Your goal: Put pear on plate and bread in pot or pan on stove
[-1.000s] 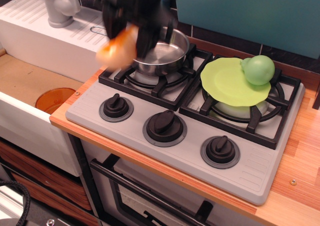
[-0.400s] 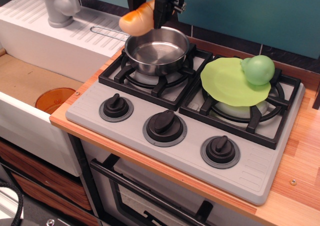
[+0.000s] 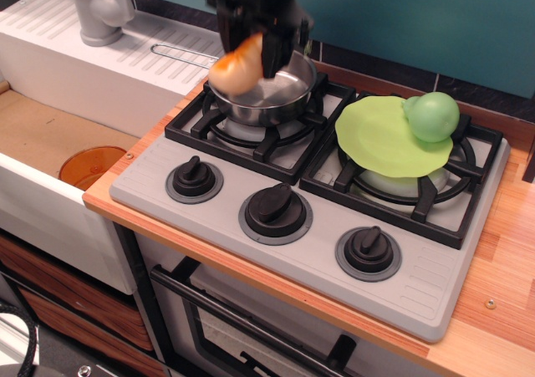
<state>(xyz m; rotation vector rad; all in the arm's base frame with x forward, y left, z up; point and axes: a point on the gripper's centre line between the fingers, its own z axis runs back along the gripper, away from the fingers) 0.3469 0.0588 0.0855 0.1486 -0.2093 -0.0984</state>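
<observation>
The gripper [image 3: 261, 44] grips the bread [image 3: 237, 65], apparently by its upper end; the loaf slants down-left over the pot [image 3: 269, 90] near rim.

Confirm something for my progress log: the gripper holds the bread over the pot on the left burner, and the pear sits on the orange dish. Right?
Not quite. The pear sits on the lime-green plate on the right burner, not the orange dish, which lies in the sink; the observation.image view shows this. The gripper does hold the bread over the pot.
</observation>
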